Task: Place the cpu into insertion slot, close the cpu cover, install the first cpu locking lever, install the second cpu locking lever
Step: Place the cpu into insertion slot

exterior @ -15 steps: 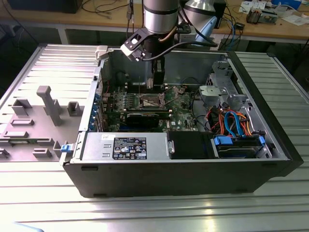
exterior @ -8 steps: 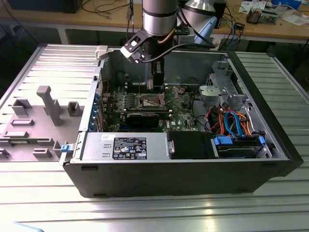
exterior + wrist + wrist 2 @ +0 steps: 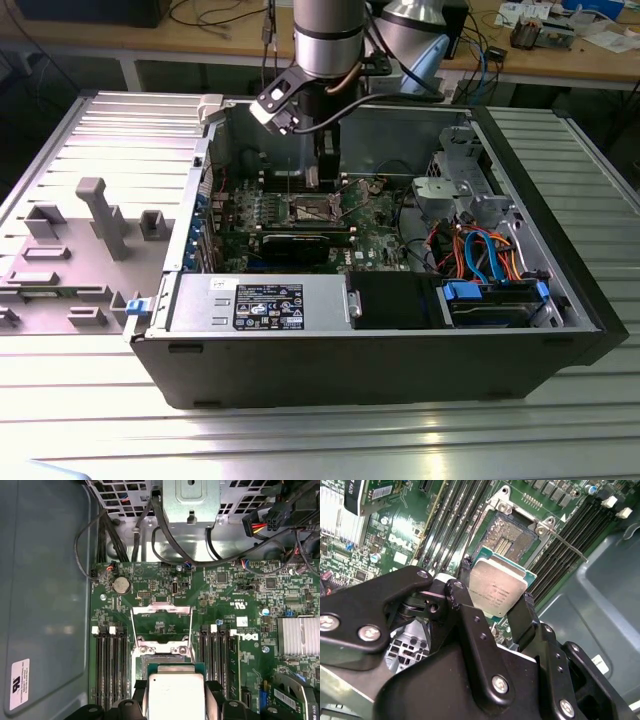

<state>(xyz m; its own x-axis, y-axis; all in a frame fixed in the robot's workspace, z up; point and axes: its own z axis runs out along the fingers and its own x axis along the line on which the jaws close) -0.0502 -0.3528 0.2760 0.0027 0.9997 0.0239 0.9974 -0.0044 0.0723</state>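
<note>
Exterior view, 9 o'clock of the computer case (image 3: 380, 360): a grey fixture tray (image 3: 95, 235) sits on the ribbed metal tabletop (image 3: 300, 445). The case lies open with the motherboard facing up.

Centre: the arm reaches into the case. The hand (image 3: 322, 178) sits at 12 o'clock of the insertion slot (image 3: 312, 208), close above the board. In both wrist views the hand is closed on the cpu (image 3: 499, 582), with the fingers (image 3: 456, 594) clamped on two opposite edges and the silver top facing the cameras. The chip hangs in the air just short of the slot and is not seated. The slot's contact field is bare.

The cpu cover (image 3: 161, 610) is swung open, lying back away from the slot. One locking lever (image 3: 567, 544) stands free, unlatched. I cannot make out the other for certain.

3 o'clock of the hand, exterior view: a drive cage (image 3: 455, 195) with blue and orange cables below it.

Status, my judgement: step one is in hand and the placement is not yet done. Closing the cover and both levers are left.
</note>
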